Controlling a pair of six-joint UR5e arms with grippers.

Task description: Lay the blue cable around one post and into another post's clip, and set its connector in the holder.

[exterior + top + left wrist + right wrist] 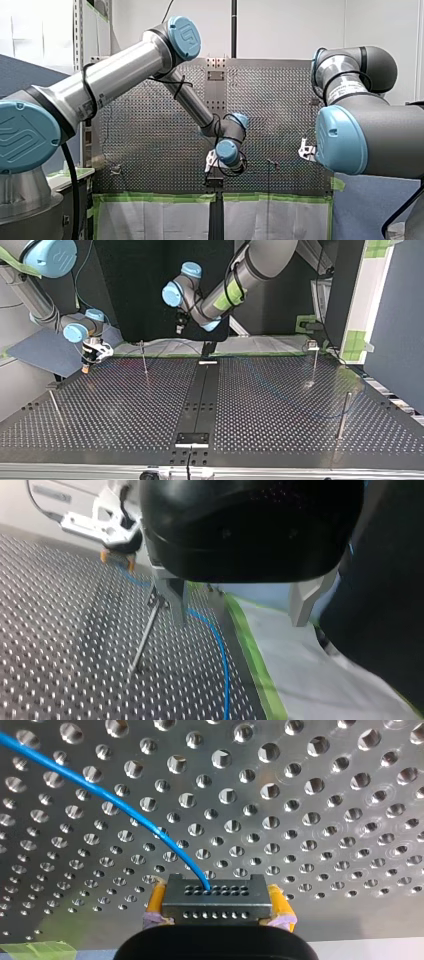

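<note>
My right gripper is shut, and its yellow pads clamp the black connector just above the perforated table. From the connector the blue cable runs off over the holes. In the top view this gripper hangs at the far left, near a thin post. My left gripper is open, with bare metal fingers and nothing between them. It hovers over the cable beside a thin post, near the table's green-taped edge.
More thin posts stand at the top view's right and near left. A dark centre strip carries a white-edged block near the camera and another at the far edge. White sheeting lies beyond the tape.
</note>
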